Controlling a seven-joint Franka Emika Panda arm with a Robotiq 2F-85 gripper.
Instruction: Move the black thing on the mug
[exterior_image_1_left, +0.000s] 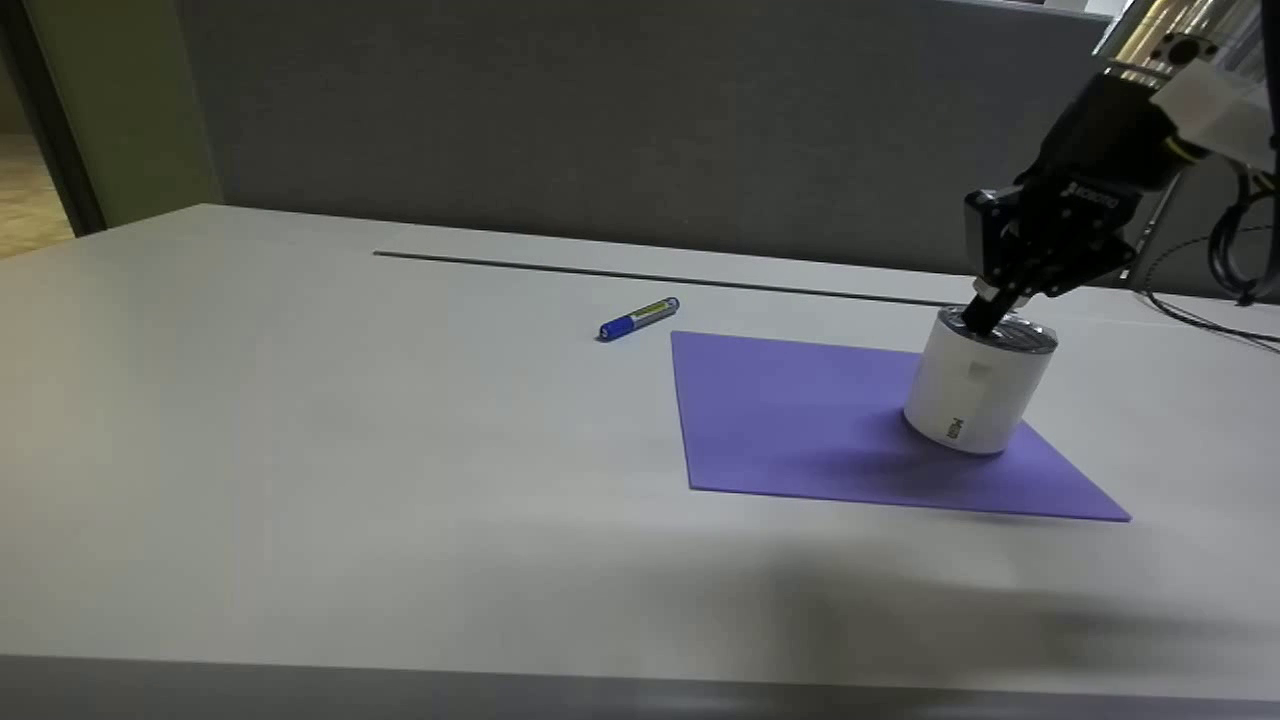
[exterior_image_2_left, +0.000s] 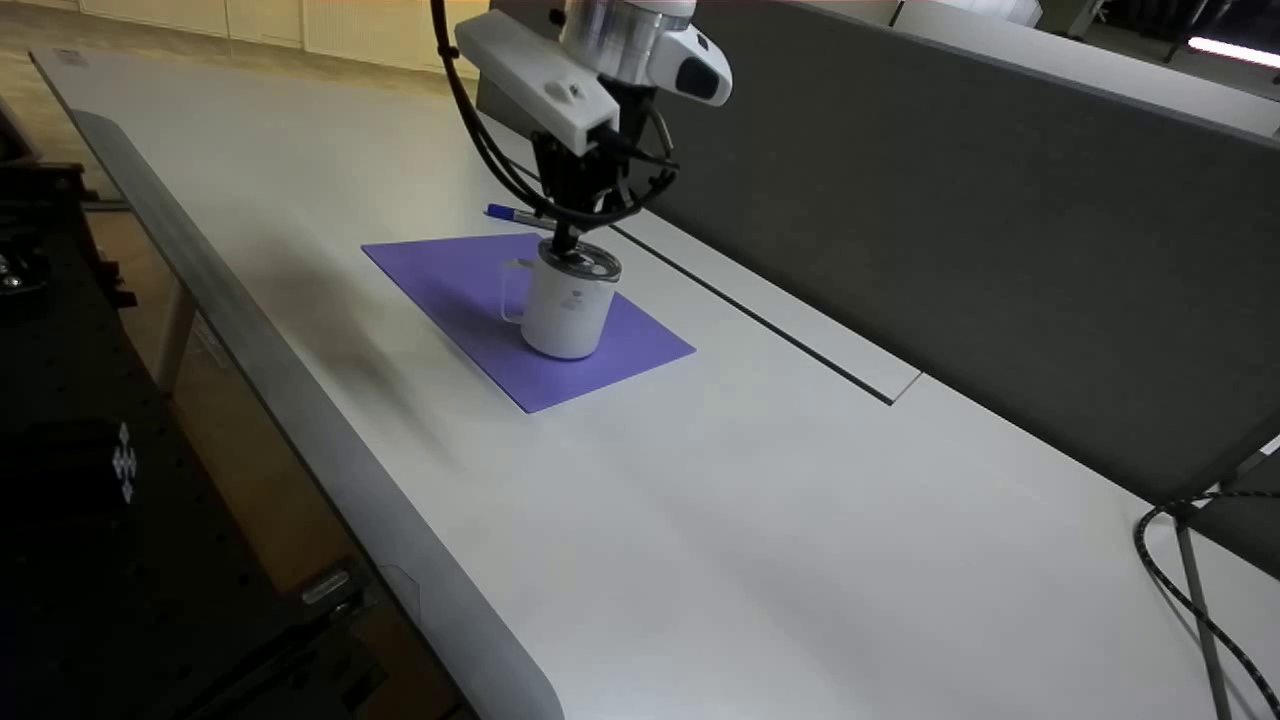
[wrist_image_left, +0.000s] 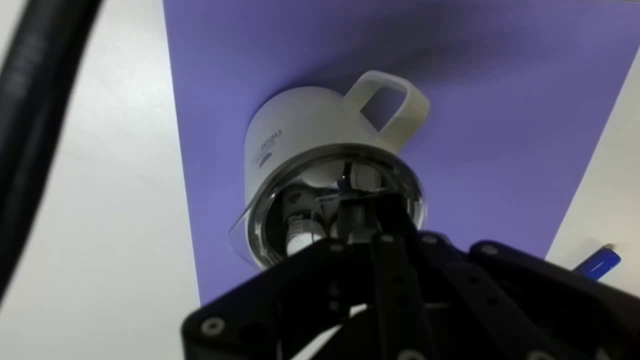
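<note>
The end effector (exterior_image_1_left: 982, 322) points down at the mug (exterior_image_1_left: 965, 400), w/ fingers (wrist_image_left: 392, 215) clenched tog. and tips at the lid (exterior_image_1_left: 1028, 336); whether anything is pinched btwn them can't be seen. Mug, w/ lid on, stands on the purple mat (exterior_image_1_left: 780, 430); its handle (wrist_image_left: 417, 107) juts over the mat. Edges: in the wrist view, the mat's L edge runs near the mug, a band of purple btwn; in an exterior view, the tabletop (exterior_image_1_left: 400, 450) spreads wide L of the mat, its front edge well apart from the mug. The pen (exterior_image_1_left: 640, 319), blue at one end, lies near a mat corner, apart from it. Farther back: a thin dark strip (exterior_image_1_left: 640, 276) along the tabletop, then the grey partition (exterior_image_1_left: 600, 130) behind the back edge. Writing: wht. lettering (exterior_image_1_left: 1093, 195) on the end effector body, approx. "ROBOTIQ", blurred; sm. dark sideways mark (exterior_image_1_left: 955, 428) low on the mug, too sm. to read; grey print (wrist_image_left: 267, 147) elsewhere on it, illegible; yellowish label (exterior_image_1_left: 650, 312) on the pen, likewise.
</note>
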